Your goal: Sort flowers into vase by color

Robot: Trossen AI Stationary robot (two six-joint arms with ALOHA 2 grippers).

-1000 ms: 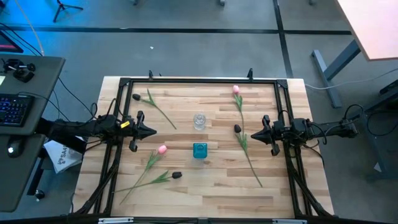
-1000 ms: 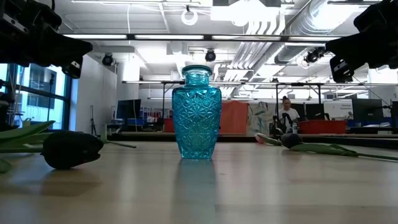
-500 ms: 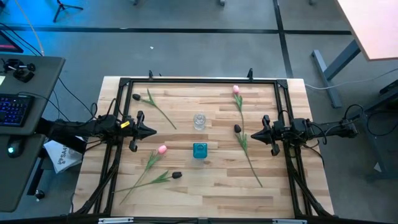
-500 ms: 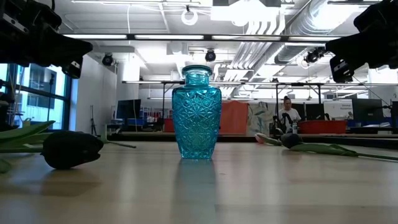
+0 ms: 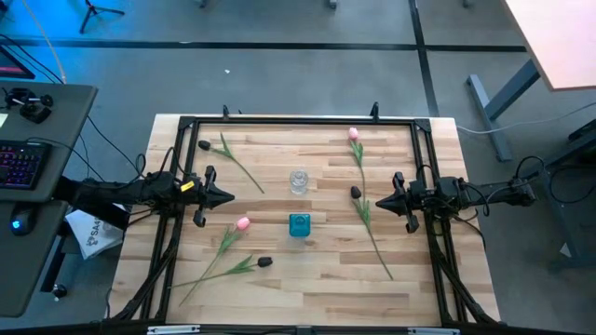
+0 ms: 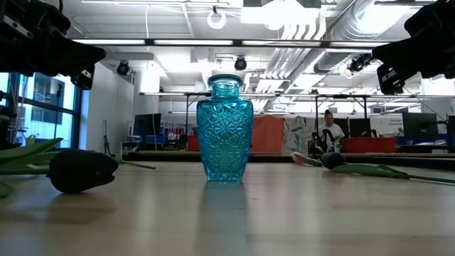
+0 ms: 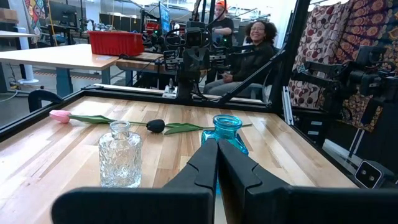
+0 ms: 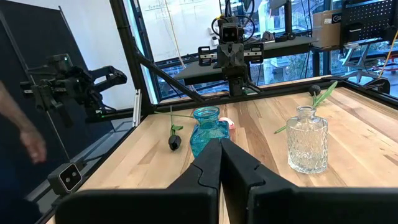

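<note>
Several artificial tulips lie flat on the wooden table: a pink one (image 5: 354, 136) far right, a dark one (image 5: 356, 193) just nearer than it, a dark one (image 5: 204, 146) far left, a pink one (image 5: 243, 223) and a dark one (image 5: 264, 262) near left. A blue glass vase (image 5: 299, 224) and a clear glass vase (image 5: 298, 180) stand upright mid-table. My left gripper (image 5: 230, 196) hovers shut at the left side, pointing at the vases. My right gripper (image 5: 377, 202) hovers shut at the right side, facing it.
A black metal frame (image 5: 298, 121) runs around the table's edges. Bare wood lies between the vases and the left gripper. A desk with a keyboard (image 5: 19, 163) stands off the table's left. People sit beyond the table's right side (image 7: 252, 46), and a hand (image 8: 31, 143) shows off the table's near side.
</note>
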